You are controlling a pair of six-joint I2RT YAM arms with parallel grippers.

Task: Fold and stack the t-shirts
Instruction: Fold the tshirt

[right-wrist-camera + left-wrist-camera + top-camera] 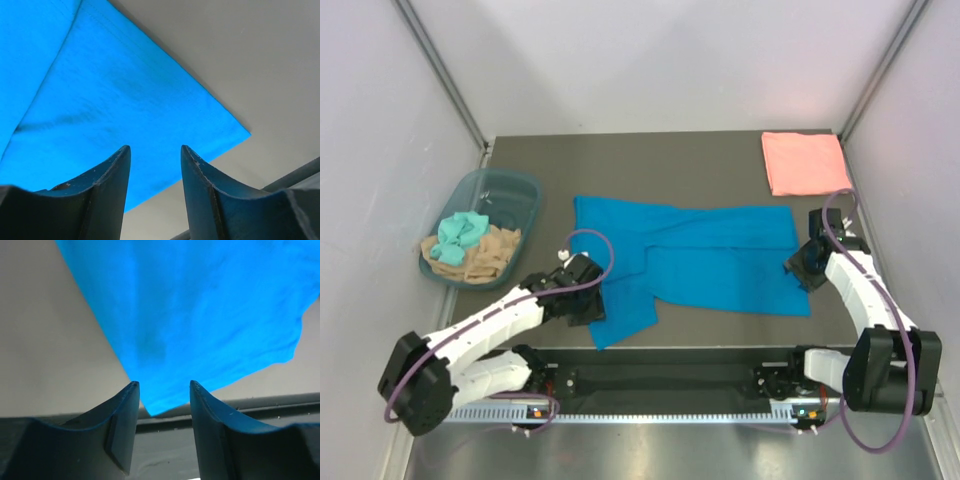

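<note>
From above: the blue shirt (700, 262) lies spread across the middle of the table (650, 165), partly doubled over itself; the pink shirt (805, 162) sits folded at the far right corner, well apart; the left gripper (588, 303) is at the blue shirt's near left corner and the right gripper (798, 268) at its near right edge; the tub (525, 190) at the far left holds a teal cloth (460, 232) on a tan cloth (485, 255), both bunched

Left wrist: jaws released, with a clear gap; the shirt's corner tip lies in that gap at the table's near edge; nothing is pinched

Right wrist: jaws likewise released; the hem runs just ahead of the fingers (112, 175), the corner off to the right

The step looks like taking both near corners for a fold; each claw should close on one layer right at the hem, then both lift evenly so the cloth stays taut and square
</note>
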